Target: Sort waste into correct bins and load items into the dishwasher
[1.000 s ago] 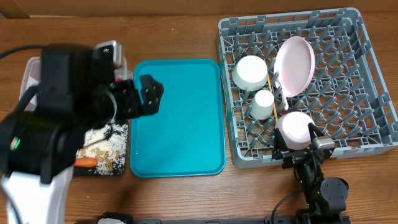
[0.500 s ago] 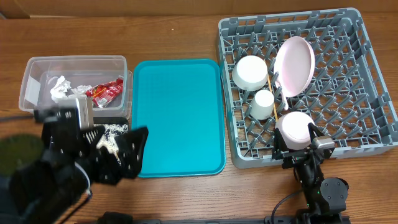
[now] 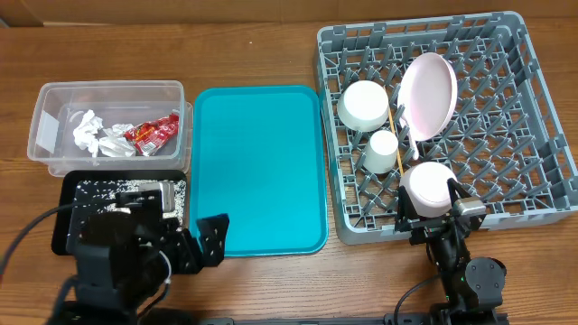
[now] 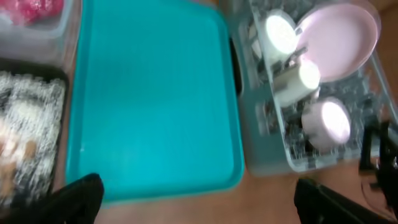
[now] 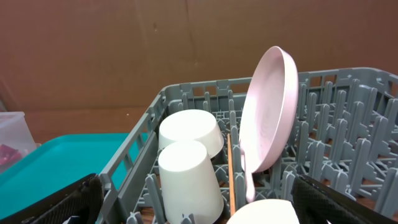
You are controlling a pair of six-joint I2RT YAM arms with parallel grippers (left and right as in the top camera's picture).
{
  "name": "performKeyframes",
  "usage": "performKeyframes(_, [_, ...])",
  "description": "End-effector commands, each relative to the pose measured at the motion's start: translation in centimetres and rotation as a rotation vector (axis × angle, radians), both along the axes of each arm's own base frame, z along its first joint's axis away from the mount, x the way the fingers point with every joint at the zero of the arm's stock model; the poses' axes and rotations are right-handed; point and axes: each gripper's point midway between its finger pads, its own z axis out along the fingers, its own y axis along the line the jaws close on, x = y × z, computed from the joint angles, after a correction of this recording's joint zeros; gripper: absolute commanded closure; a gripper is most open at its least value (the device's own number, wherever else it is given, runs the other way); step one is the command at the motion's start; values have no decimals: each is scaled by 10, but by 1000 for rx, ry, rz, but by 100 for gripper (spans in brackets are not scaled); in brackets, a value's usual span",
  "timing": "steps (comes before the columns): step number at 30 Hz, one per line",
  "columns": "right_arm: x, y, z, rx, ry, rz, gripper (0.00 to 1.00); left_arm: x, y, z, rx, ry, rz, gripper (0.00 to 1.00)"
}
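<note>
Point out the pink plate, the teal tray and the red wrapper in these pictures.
pink plate (image 3: 427, 95): overhead view, middle of its face.
teal tray (image 3: 262, 171): overhead view, bare middle of its floor.
red wrapper (image 3: 152, 134): overhead view, middle of the wrapper.

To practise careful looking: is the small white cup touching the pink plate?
Apart. The right wrist view shows a gap between small white cup and pink plate, with the chopstick standing in it.
</note>
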Motion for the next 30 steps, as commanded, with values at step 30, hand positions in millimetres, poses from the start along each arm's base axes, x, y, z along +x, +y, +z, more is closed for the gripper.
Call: performKeyframes(30, [0, 0, -2, 1, -3, -5, 0, 63, 39, -112, -16, -535, 274, 0])
